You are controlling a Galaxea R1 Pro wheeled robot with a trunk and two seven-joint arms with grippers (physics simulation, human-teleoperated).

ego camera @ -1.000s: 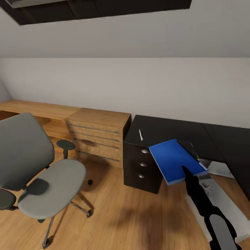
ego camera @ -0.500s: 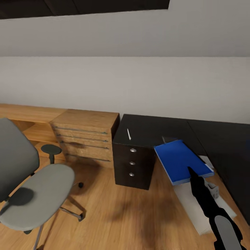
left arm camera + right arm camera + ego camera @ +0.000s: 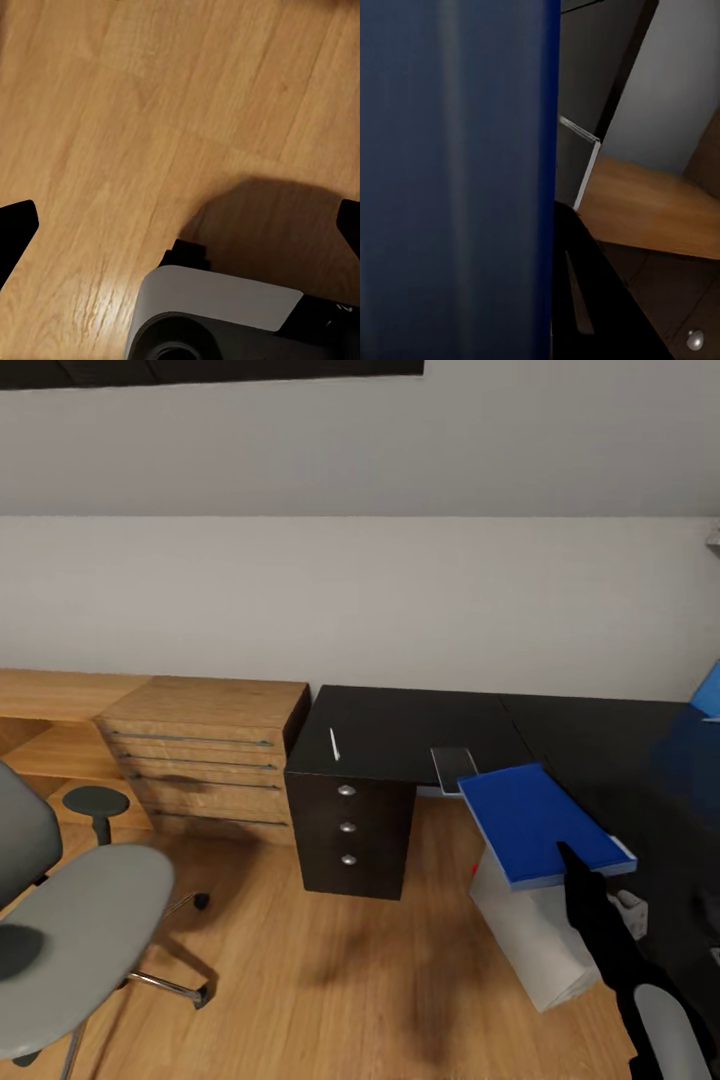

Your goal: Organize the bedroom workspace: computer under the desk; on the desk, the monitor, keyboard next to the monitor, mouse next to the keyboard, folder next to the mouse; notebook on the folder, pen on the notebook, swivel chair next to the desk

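Note:
The blue folder (image 3: 538, 820) hangs level in front of the black desk (image 3: 400, 732), with my right gripper (image 3: 573, 857) shut on its near edge. In the right wrist view the folder (image 3: 450, 180) covers the left half of the picture. On the desk top lie the thin white pen (image 3: 334, 743) and the small dark notebook (image 3: 453, 768), the notebook just behind the folder's far corner. The silver-grey computer (image 3: 535, 940) lies on the floor below the folder. The grey swivel chair (image 3: 75, 930) stands at the left. My left gripper (image 3: 180, 221) is open over bare floor.
A light wooden chest of drawers (image 3: 205, 745) adjoins the desk's left end. The desk's drawer block with round silver knobs (image 3: 346, 790) faces me. A blue panel (image 3: 708, 692) shows at the far right. Wood floor lies open between chair and desk.
The head view has swung right, so chair and chest slid left in the picture. My right gripper has carried the folder rightwards along the desk front, away from the drawer block.

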